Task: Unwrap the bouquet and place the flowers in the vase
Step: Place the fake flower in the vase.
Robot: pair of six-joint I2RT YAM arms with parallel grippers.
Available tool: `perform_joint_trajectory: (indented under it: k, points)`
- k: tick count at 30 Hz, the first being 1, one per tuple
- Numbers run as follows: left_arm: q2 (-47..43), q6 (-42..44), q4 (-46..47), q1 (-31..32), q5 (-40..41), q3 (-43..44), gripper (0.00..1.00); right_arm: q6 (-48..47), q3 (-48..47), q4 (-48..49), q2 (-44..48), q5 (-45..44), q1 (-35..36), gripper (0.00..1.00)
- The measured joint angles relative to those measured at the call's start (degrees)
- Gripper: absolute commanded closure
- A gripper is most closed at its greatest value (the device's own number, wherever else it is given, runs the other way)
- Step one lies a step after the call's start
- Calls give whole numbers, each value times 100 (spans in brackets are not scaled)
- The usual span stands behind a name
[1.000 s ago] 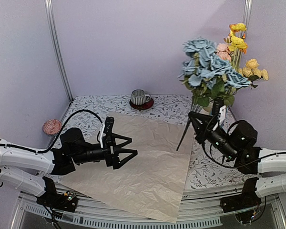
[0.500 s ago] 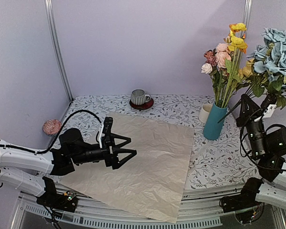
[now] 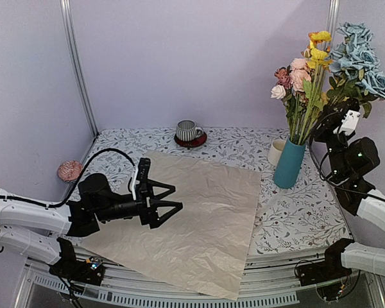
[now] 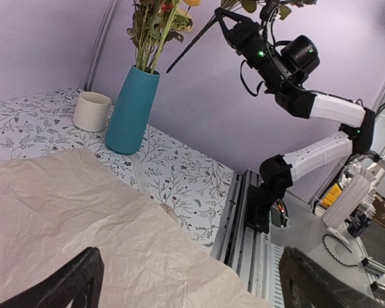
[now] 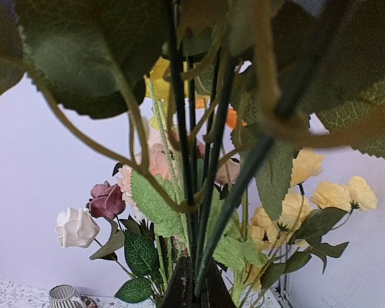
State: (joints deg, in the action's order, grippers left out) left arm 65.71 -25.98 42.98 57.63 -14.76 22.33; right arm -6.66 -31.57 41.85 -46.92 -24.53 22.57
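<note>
A white table cover printed with grey leafy sprigs (image 3: 301,218) fills the lower frame, with lilac walls (image 3: 179,58) behind. Right of centre, the tall teal-blue vase (image 3: 289,164) holds pink and yellow flowers (image 3: 305,70). At upper right the right gripper (image 3: 333,119) clamps the stems of blue artificial roses (image 3: 359,58). At lower left the left gripper (image 3: 177,197) gapes wide over crinkled beige paper (image 3: 212,218).
</note>
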Motion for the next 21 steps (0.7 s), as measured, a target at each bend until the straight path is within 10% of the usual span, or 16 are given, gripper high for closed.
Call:
perform_joint_trajectory:
  k: [21]
  points:
    - [-313,199,-98,0,157,-74,3,319,-328,743,-1440,787,-728,99]
